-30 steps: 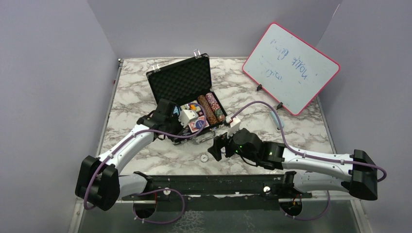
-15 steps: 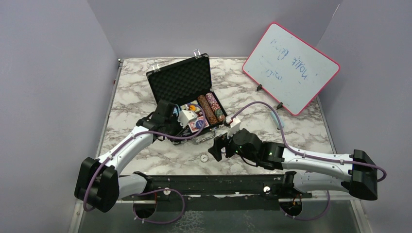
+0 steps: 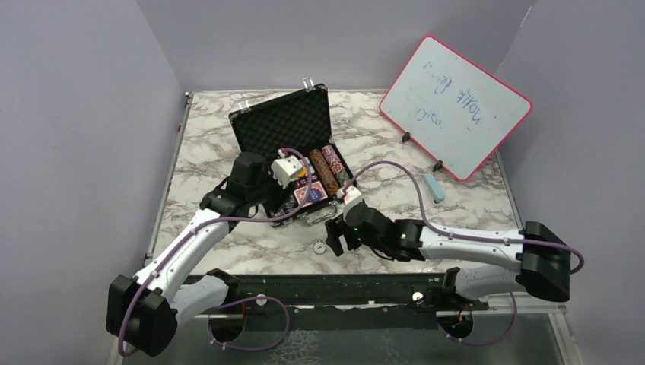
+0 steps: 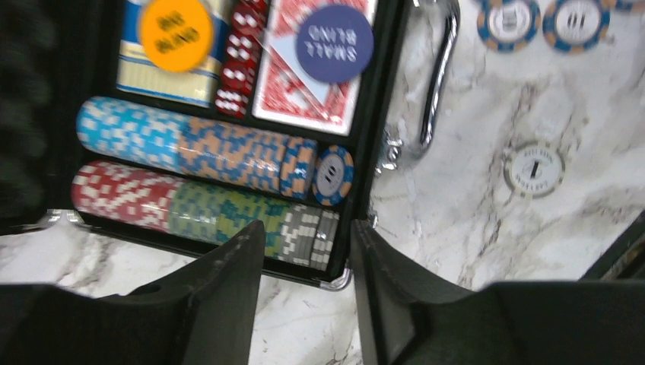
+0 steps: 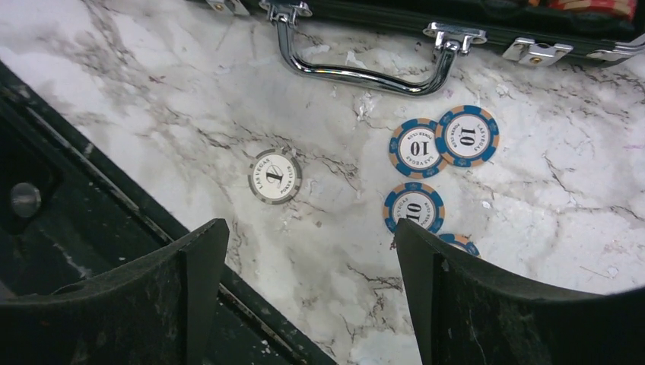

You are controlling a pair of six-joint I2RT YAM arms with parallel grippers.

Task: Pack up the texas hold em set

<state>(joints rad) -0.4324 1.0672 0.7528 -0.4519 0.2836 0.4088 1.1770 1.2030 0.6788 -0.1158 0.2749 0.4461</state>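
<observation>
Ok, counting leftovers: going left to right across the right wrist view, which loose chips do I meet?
The white chip → left blue 10 chip → right blue 10 chip; the lower blue chips overlap those columns, so are left out.

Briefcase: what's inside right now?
Two chip rows, red dice, an orange button on a blue box, a purple button on the red deck. The floor beneath them is covered.

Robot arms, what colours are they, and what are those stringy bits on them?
Both the left arm and the right arm have white tubes with chunky black joints. The stringy bits are purple cables looping along each arm. The right arm's wrist shows a tiny green light. The fingers are black and thick.
</observation>
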